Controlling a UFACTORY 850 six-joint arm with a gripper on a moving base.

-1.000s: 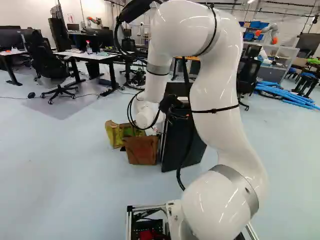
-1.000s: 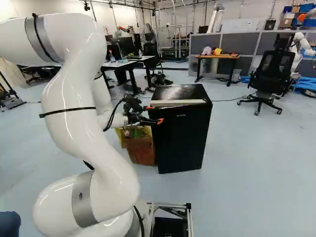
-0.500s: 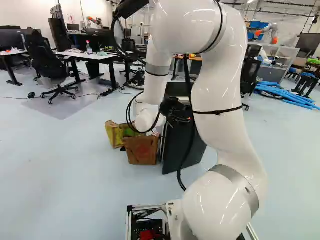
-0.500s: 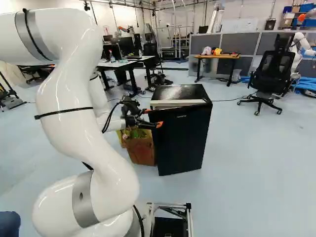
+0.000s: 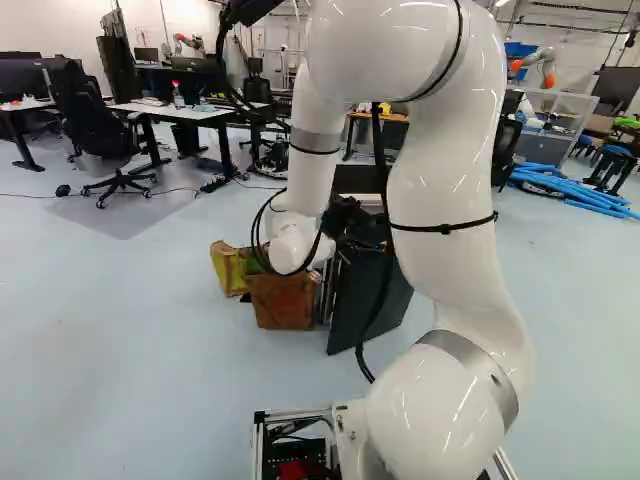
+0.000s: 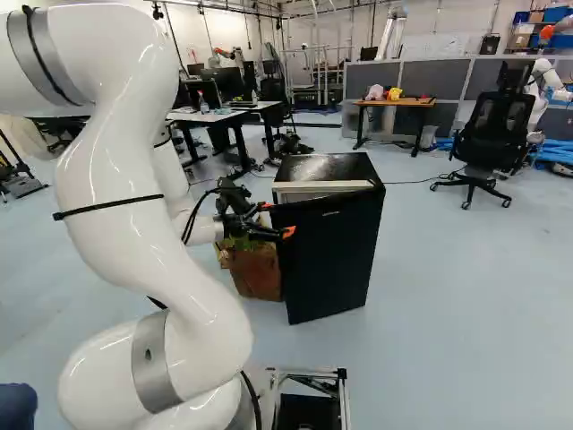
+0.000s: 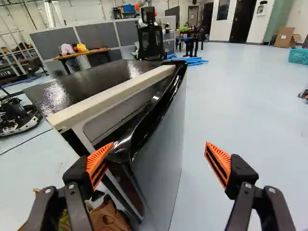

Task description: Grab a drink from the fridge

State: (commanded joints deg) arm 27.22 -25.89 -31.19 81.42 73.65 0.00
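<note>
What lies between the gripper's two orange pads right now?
The fridge door, close beside one orange pad and apart from the other pad, with floor showing across the rest; the wrist view shows this.

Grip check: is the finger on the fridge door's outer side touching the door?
Apart. The wrist view shows it: floor is visible between the outer finger's orange pad and the fridge door.
</note>
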